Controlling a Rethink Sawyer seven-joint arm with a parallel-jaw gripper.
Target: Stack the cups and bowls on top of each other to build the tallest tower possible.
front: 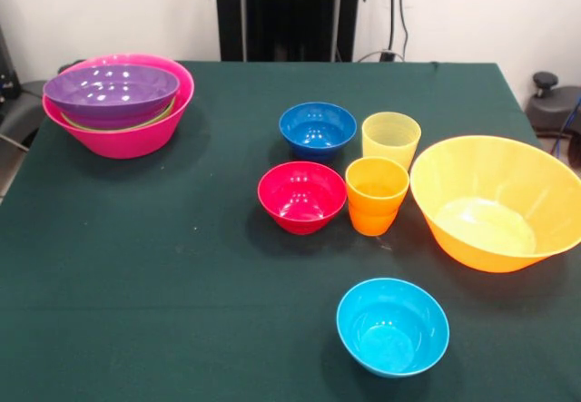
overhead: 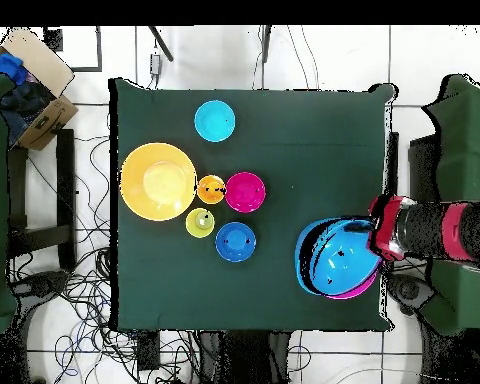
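Pink-based tower [front: 127, 134] holds few bowls; both cups [front: 377, 193] and four bowls wait loose; gripper [overhead: 384, 228] holds a blue bowl aloft.

In the front view the tower [front: 118, 102] stands at the worktop's [front: 182, 257] far left. Right of centre, two small bowls [front: 302, 195] sit left of two cups [front: 377, 193]. The large bowl [front: 495, 202] lies farther right, another small bowl [front: 393, 326] nearest.

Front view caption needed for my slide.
Purple bowl nested in pink bowl; cups and other bowls loose on the table.
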